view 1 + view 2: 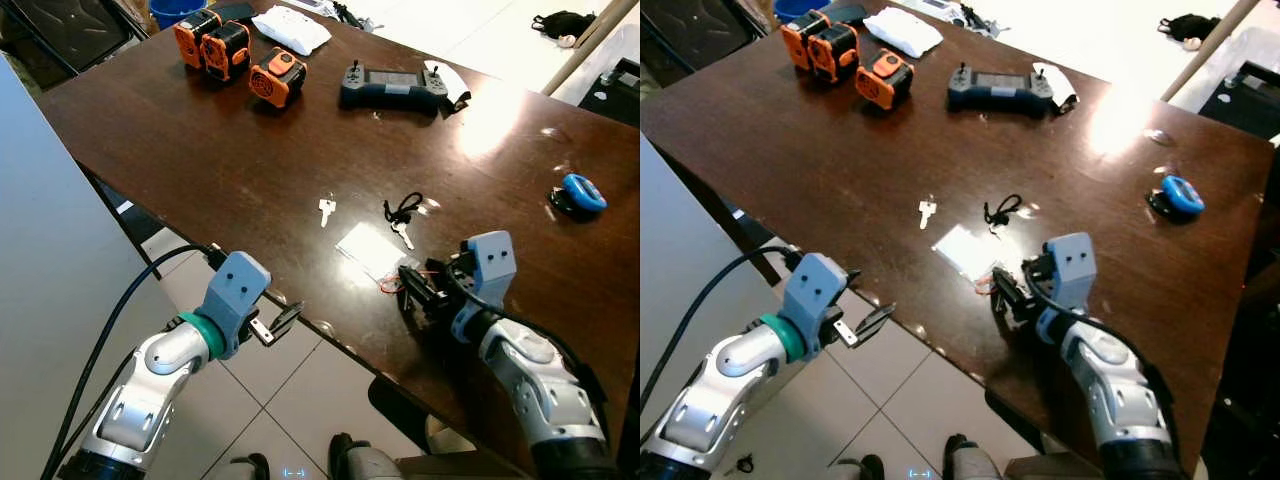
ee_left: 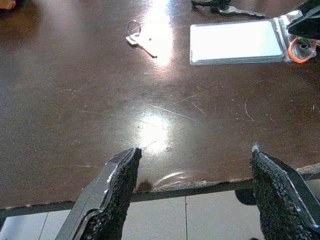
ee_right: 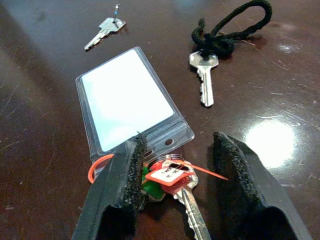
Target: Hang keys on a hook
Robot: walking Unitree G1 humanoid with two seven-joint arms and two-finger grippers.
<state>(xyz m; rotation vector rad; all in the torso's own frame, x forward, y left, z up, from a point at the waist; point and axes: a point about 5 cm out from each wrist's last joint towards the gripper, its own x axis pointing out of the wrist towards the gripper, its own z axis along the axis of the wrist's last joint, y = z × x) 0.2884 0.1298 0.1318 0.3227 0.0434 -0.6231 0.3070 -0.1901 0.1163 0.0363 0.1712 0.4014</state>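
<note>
- A dark, glossy wooden table stands on pale floor tiles, with bright glare patches on its top; no hook can be made out anywhere.
- The landmark is the clear card sleeve lying flat near the table's near edge. The tagged keys, with a red tag and an orange loop, lie at the sleeve's punched end and seem joined to it.
- Beyond the sleeve lies a key on a black cord; off to its far left side lies a small loose key.
- The right claw is spread, its fingers straddling the tagged keys low over the table; nothing is pinched yet.
- The left claw is also spread and empty, at the table's edge on the near left side of the sleeve.
- Risks, as I judge them:
  - the flat keys may skid on the slick wood as the fingers close;
  - a finger may catch the sleeve's edge rather than the keys, giving a weak hold;
  - the sleeve dangling from the bunch could swing and snag;
  - three sets of keys lie close together, so the wrong one may be taken.
</note>
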